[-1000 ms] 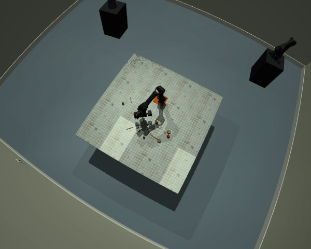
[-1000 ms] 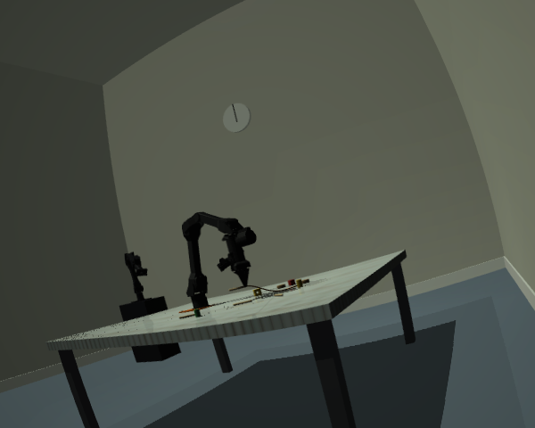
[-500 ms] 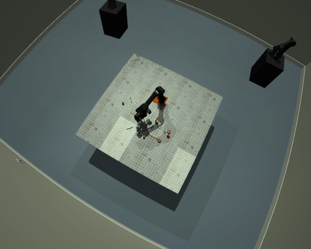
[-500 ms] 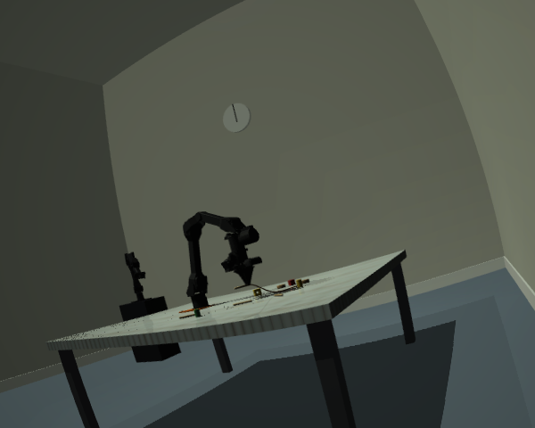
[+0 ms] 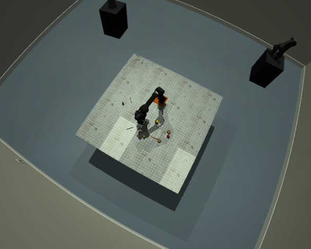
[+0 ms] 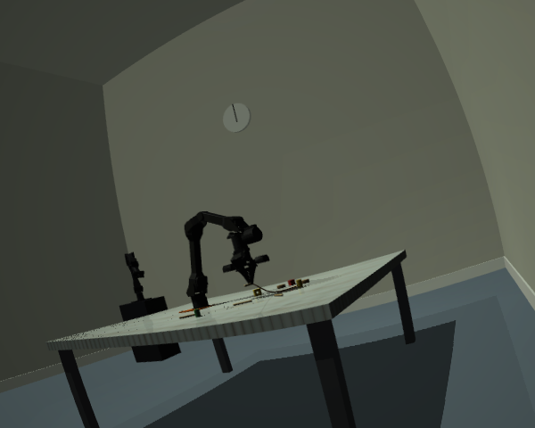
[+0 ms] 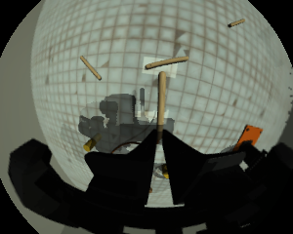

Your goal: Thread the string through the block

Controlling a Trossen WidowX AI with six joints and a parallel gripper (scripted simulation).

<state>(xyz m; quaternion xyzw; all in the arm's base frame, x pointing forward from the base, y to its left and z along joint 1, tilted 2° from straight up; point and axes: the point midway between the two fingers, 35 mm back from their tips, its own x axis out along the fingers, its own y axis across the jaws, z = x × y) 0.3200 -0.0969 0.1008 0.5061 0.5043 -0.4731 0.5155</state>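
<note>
The table (image 5: 187, 118) (image 6: 267, 317) has a pale, grid-patterned top with brownish flecks and dark legs. The matte black arm (image 5: 150, 102) (image 6: 195, 258) rises from an orange plate (image 5: 156, 101) (image 6: 185, 311) (image 7: 250, 136). Its claw (image 5: 141, 122) (image 6: 251, 282) (image 7: 158, 132) is clenched on the stick (image 6: 247, 284) (image 7: 161, 99), a slim, straight wooden rod that juts out past the fingertips, raised above the table and outside the block.

A thin brown string (image 5: 153, 137) (image 6: 268, 291) (image 7: 124, 144) curves from the claw to the round, flat wooden button (image 5: 159, 140) (image 6: 306, 280). Three tan rods lie loose: one (image 6: 242, 302) (image 7: 166, 62), another (image 5: 129, 128) (image 6: 277, 294) (image 7: 91, 67) and a third (image 5: 130, 99) (image 6: 187, 316) (image 7: 236, 22), near a small green piece (image 5: 123, 103) (image 6: 197, 313). The yellow block (image 5: 156, 122) (image 6: 257, 290) (image 7: 166, 171) stands on the table near the claw, its dark hole visible from outside. A yellow cylinder (image 5: 143, 136) (image 6: 299, 283) (image 7: 93, 142) and a red piece (image 5: 168, 136) (image 6: 291, 282) are smaller.
</note>
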